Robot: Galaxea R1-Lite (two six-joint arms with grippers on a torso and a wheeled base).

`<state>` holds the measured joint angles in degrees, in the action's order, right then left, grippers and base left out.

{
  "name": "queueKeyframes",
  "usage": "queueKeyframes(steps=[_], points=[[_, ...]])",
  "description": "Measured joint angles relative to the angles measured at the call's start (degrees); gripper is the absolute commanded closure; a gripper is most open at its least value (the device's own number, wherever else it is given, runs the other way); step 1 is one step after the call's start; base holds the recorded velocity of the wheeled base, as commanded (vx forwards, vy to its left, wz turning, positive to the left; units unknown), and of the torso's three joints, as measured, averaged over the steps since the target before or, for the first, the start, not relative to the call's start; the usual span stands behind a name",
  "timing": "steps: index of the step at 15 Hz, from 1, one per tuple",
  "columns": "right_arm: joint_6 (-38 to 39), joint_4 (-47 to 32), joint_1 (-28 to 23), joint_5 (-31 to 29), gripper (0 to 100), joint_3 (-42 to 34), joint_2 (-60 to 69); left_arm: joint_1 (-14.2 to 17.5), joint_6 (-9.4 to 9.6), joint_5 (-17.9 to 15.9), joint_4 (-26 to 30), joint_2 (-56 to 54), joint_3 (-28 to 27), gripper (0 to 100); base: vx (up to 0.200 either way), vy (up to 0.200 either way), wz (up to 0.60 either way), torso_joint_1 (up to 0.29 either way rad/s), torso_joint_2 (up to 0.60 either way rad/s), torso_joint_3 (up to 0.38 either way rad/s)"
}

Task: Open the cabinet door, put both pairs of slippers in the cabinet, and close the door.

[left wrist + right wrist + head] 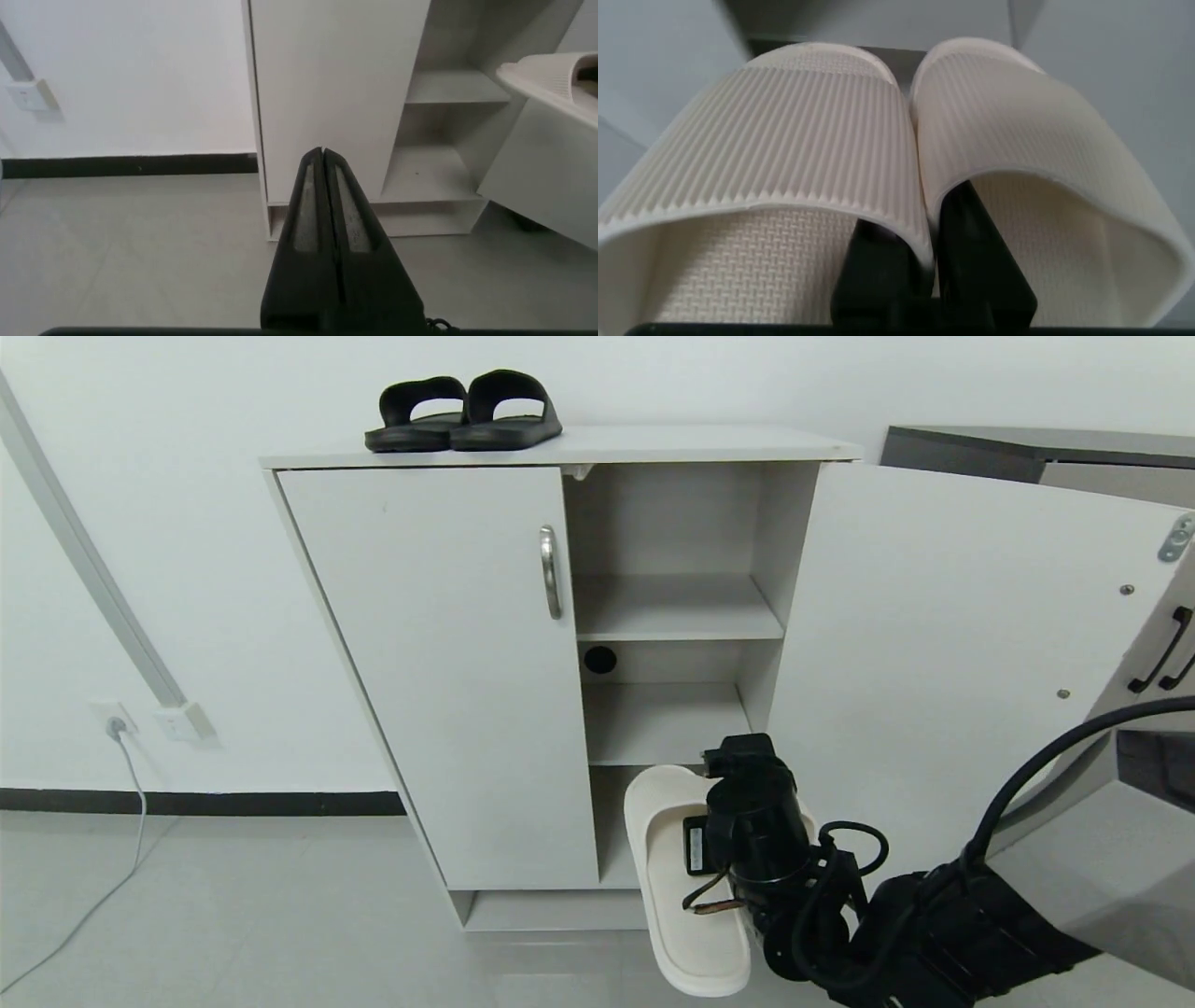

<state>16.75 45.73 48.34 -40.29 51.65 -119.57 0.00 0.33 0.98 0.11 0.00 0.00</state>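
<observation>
Your right end effector [931,261] pinches both white slippers [686,896] by their adjoining straps at the cabinet's [439,691] lowest opening. Watch that thin grip, because one slipper may slide out. Your left end effector [322,215] is closed and empty.

No text is legible anywhere; one small dark label [695,847] is too tiny to read.
</observation>
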Motion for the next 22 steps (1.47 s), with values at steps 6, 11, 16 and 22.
queueKeyframes(steps=[6,11,16,22], points=[[-1.7,4.9,0.0,0.5,100,2.1,-3.0,0.0,-0.06,0.1,0.0,0.0,0.0,100,0.100,0.000,0.00,0.002,0.00,0.000],[-2.3,5.7,1.3,1.1,100,4.0,-6.0,0.0,-0.06,0.0,0.0,0.0,0.0,100,0.000,0.000,0.00,0.000,0.00,0.000],[-2.3,5.6,1.4,2.4,100,4.2,-7.2,0.0,0.00,0.0,0.0,0.1,0.0,100,0.000,0.000,0.00,0.002,0.00,-0.130],[-3.8,5.4,1.4,2.5,100,5.6,-8.1,0.0,0.00,0.0,0.0,0.1,0.0,100,0.000,0.000,0.00,0.002,0.00,-0.195]])
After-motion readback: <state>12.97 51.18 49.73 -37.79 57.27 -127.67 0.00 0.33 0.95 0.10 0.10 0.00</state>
